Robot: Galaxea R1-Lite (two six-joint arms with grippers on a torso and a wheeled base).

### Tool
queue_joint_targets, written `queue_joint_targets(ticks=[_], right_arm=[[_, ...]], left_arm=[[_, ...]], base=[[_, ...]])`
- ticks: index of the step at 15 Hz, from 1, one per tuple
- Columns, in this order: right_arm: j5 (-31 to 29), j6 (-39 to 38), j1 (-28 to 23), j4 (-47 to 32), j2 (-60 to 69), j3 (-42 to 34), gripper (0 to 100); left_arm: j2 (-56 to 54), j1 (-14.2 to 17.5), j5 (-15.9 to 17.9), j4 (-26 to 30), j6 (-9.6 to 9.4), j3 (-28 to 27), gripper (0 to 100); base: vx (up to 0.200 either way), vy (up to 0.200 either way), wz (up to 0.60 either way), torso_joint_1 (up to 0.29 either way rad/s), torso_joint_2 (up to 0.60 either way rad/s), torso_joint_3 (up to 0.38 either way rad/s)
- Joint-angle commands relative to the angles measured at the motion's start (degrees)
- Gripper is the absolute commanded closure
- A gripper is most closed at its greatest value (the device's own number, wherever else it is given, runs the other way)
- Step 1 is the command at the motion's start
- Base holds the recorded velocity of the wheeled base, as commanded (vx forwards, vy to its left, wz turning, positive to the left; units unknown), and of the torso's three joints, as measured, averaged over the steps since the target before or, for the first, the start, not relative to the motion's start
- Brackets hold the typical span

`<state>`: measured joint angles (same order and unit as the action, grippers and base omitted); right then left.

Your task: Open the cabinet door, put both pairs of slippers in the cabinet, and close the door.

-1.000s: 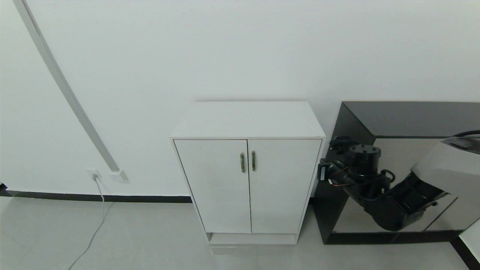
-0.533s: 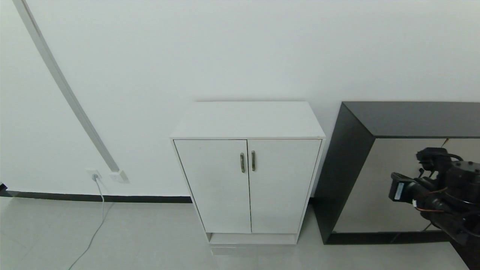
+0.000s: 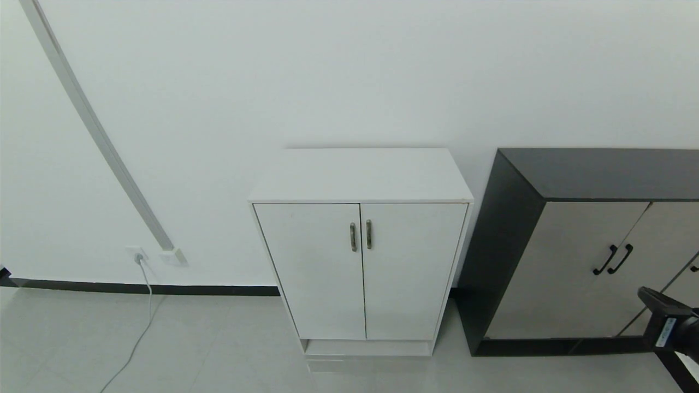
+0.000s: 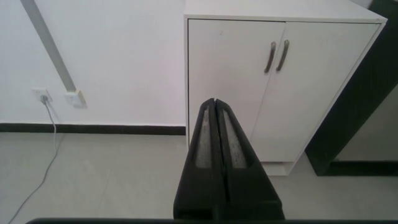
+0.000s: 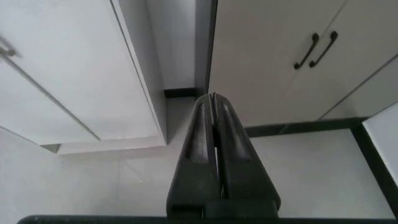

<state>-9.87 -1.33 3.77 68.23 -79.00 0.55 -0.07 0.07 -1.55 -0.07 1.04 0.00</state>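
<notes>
Dark cabinet (image 3: 513, 229): stands on the floor at 3 o'clock of the white cabinet, just beside it. It has a black frame, pale doors and a pair of black handles (image 3: 614, 259).
Wall socket (image 3: 136, 254): low on the wall at 9 o'clock of the white cabinet, well apart from it. A grey cable (image 3: 143, 311) drops from it and trails toward 7 o'clock.
Trunking (image 3: 93, 125): a pale strip slanting down the wall from 11 o'clock to just beside the socket.
Floor (image 3: 218, 349): pale tiles run up to the cabinet's foot, with a black skirting line (image 3: 191, 288) along the wall.
Cabinet (image 3: 360, 174): white, in mid-view against the wall. It has a flat top and a recessed plinth, and both doors are shut flush on a centre seam.
Handles (image 3: 353, 237): two upright metal bars side by side, one on each side of the seam, in the doors' upper half.
Left gripper (image 4: 215, 104): fingers pressed together and empty, facing the left door, well apart from it.
Right gripper (image 5: 212, 98): fingers pressed together and empty, held low, facing the gap between the two cabinets.
Right arm (image 3: 669, 325): at the head view's 4 o'clock edge, before the dark cabinet.
</notes>
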Motion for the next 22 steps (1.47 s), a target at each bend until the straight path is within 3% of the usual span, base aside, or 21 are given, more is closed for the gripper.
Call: queue_joint_targets(ticks=[1,4,8,13,22], right_arm=[[0.65,0.10,0.01,-6.36,9.74,-0.55,100],[4.34,0.10,0.01,-18.84,21.34,-0.55,100],[10.31,0.10,0.01,-41.42,41.03,-0.55,100],[15.59,0.98,0.72,-57.33,59.92,0.33,100],[17.70,1.77,2.12,-62.34,62.91,-0.46,100]], left_arm=[[0.07,0.01,-0.03,-0.01,0.02,0.00,100],[0.07,0.01,-0.03,-0.01,0.02,0.00,100],[0.07,0.01,-0.03,-0.01,0.02,0.00,100],[0.07,0.01,-0.03,-0.01,0.02,0.00,100],[0.07,0.01,-0.03,-0.01,0.02,0.00,100]], base=[[0.000,0.000,0.00,0.000,0.00,0.000],[0.000,0.000,0.00,0.000,0.00,0.000],[0.000,0.000,0.00,0.000,0.00,0.000],[0.000,0.000,0.00,0.000,0.00,0.000],[0.000,0.000,0.00,0.000,0.00,0.000]])
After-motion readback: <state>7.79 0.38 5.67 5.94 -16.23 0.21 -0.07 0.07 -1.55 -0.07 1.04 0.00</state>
